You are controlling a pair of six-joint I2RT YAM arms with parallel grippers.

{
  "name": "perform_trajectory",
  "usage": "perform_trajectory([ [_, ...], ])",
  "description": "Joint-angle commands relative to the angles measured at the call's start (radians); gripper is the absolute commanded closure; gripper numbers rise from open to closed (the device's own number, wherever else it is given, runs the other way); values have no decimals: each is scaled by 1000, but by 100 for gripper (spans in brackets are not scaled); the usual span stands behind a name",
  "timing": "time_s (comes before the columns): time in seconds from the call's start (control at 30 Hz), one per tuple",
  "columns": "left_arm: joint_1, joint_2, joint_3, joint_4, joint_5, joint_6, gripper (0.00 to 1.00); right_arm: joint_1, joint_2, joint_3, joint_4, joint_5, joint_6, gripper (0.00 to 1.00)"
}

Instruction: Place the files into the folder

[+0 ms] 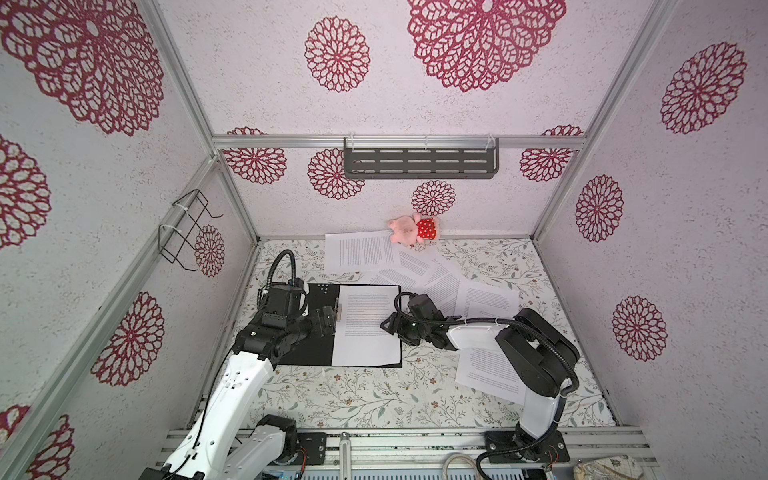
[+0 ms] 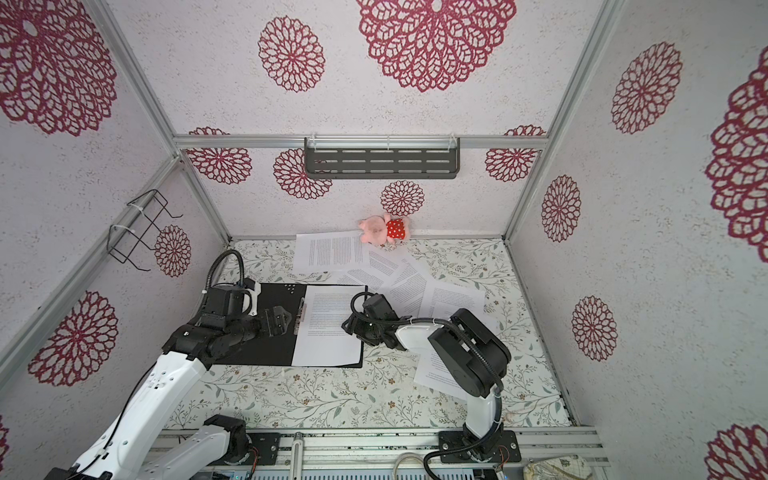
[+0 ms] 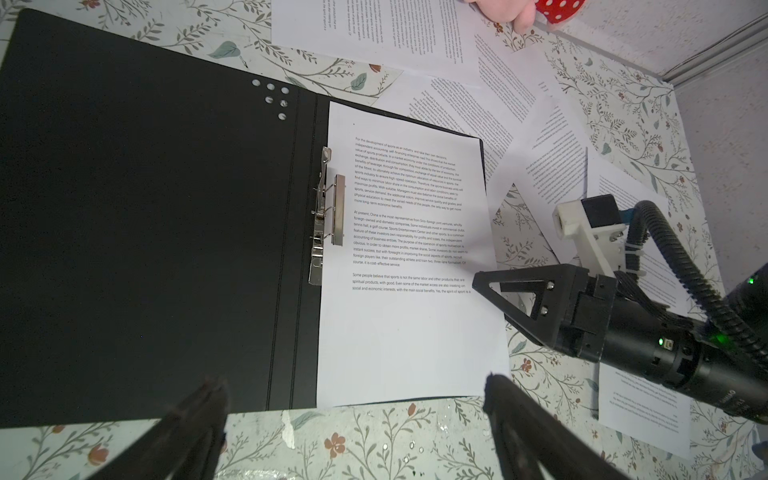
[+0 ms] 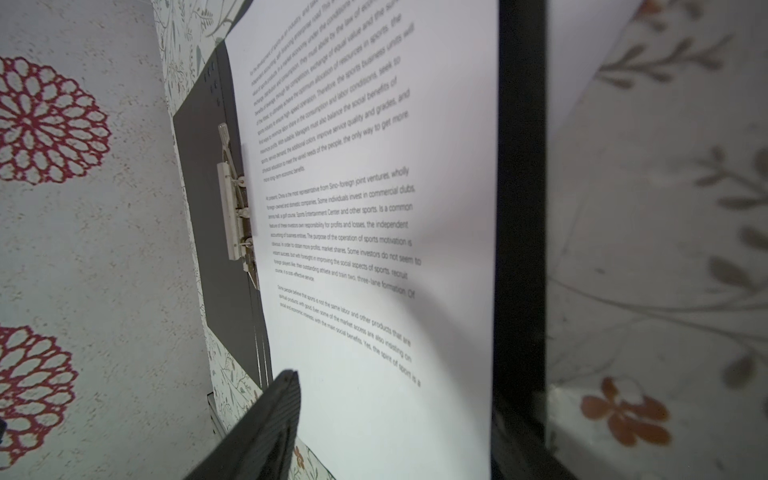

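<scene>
Nearest, on the right side of the table, one printed sheet lies flat and is partly covered by the right arm; a little farther, toward the left edge, the folder lies open with its black inside up; a single page rests flat on its right half, just beside the spine clip; the left gripper hangs above the folder's left half near this clip, with its jaws spread wide and nothing between them; the right gripper is at the right edge of that page, its jaws also apart and not closed on the paper; behind the folder, the other files lie scattered and overlapping toward the right; one more sheet lies at the far edge; a pink plush toy rests against the far wall and touches this sheet's corner.
</scene>
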Motion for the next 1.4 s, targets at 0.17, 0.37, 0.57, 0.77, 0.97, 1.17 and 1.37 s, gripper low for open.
perform_trajectory([
  [0.17,10,0,1,0,10,25,1,31,-21,53,-106,62,-51,33],
  [0.37,10,-1,1,0,10,24,1,32,-26,65,-145,89,-76,31],
  [0.57,10,0,1,-2,5,24,1,31,-24,91,-209,130,-119,23],
  [0.77,11,0,5,-7,3,21,1,29,-26,106,-260,180,-166,13],
  [0.97,10,12,0,-2,49,22,1,14,-64,130,-317,235,-230,6],
  [1.17,-11,80,5,1,108,-11,1,-55,-201,34,-234,161,-351,6],
  [1.37,-42,186,41,6,99,-50,1,-107,-291,14,-262,117,-486,5],
])
